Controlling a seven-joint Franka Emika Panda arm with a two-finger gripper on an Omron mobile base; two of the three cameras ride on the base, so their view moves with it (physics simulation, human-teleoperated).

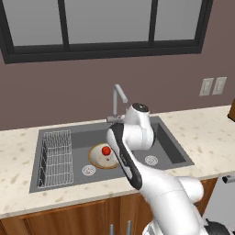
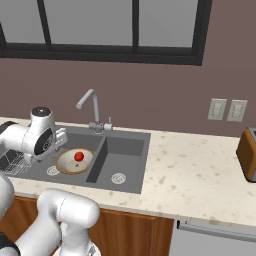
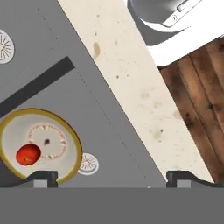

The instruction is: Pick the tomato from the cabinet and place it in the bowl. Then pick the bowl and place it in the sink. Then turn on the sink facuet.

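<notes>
Left base view: set behind and left of the white arm, facing forward and down over the dark grey two-basin sink (image 1: 172, 147), arm rising from lower right of frame, slim silver faucet (image 1: 118, 102) at centre, dark-framed window across the top.

Right base view: set behind and right of the arm, facing the same way, sink (image 2: 131, 165) left of centre, speckled cream counter (image 2: 200, 170) running off to the right.

Shared by both: sink, faucet (image 2: 91, 111), window, and wide cream bowl with tan-brown rim (image 1: 95, 158) (image 2: 65, 165) in the left basin.

Hand view: much nearer, looking straight down, rolled so sink edge (image 3: 109, 131) and counter (image 3: 135, 87) run diagonally; bowl (image 3: 65, 148) at lower left, wooden floor at right.
</notes>
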